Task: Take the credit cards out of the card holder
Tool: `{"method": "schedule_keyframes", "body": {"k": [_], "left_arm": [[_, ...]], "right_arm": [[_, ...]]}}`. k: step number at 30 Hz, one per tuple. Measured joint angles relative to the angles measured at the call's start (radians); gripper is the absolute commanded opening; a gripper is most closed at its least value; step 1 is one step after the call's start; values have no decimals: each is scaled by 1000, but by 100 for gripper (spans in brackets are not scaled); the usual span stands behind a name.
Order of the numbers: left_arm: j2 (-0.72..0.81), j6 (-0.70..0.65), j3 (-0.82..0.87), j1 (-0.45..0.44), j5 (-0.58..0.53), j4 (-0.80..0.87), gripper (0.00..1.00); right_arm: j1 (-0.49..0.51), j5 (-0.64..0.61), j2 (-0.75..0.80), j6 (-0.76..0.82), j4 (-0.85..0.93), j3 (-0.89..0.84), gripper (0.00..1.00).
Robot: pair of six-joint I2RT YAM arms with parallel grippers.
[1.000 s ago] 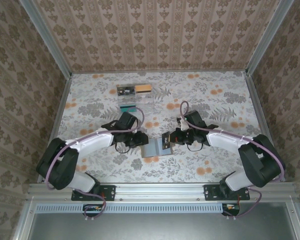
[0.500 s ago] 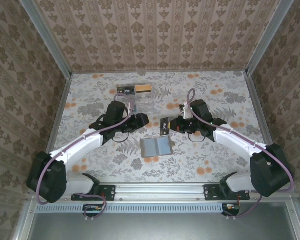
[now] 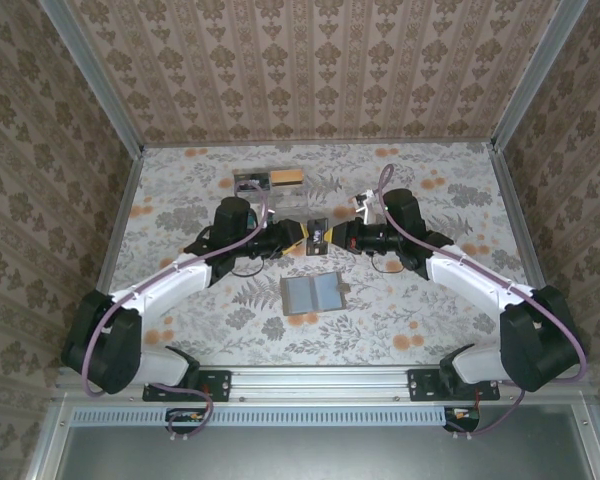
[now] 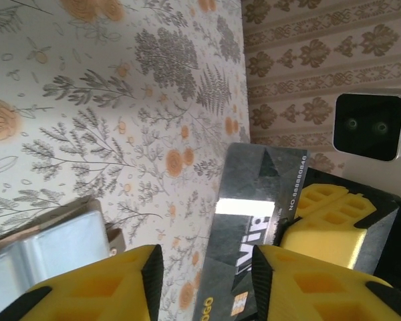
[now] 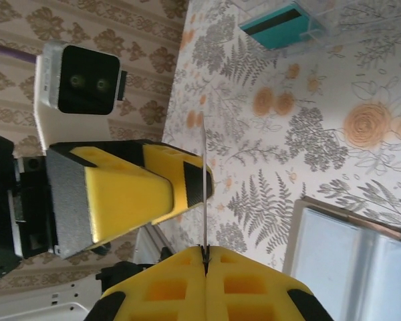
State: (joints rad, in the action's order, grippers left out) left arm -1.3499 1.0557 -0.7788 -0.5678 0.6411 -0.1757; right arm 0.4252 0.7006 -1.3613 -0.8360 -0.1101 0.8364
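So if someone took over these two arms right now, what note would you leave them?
Right gripper: shut on a dark grey credit card, held off the table.
Left gripper: open, fingers either side of that card; probably a handover.
Card holder: lying open on the table, nearer the arms' bases.
Done: this card is out; a teal card lies in the clear tray.
Left: put this card down; whether the holder hides more, I cannot tell.

Both arms reach inward, nearly tip to tip: left gripper (image 3: 294, 238) jaws parted, right gripper (image 3: 331, 238) jaws clamped on a credit card (image 3: 316, 236).
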Motion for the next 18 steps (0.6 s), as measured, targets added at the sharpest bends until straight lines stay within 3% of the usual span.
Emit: {"method": "schedule_keyframes", "body": {"k": [8,13,15,18], "left_arm": [[-12,29,0,-3,43,-53,20],[-12,32,0,1,43,-63,2],[-12,27,-1,1,42,-67,0],[-11,24,-1,-1,45,-63,0]], "right_arm": [[0,36,-15,-29,-50,0,0],[-14,41,-45,-32,-62,0,1],[-18,41,-59,-32,-59,0,10],[-17,42,-61,-32,-56,0,39]]}}
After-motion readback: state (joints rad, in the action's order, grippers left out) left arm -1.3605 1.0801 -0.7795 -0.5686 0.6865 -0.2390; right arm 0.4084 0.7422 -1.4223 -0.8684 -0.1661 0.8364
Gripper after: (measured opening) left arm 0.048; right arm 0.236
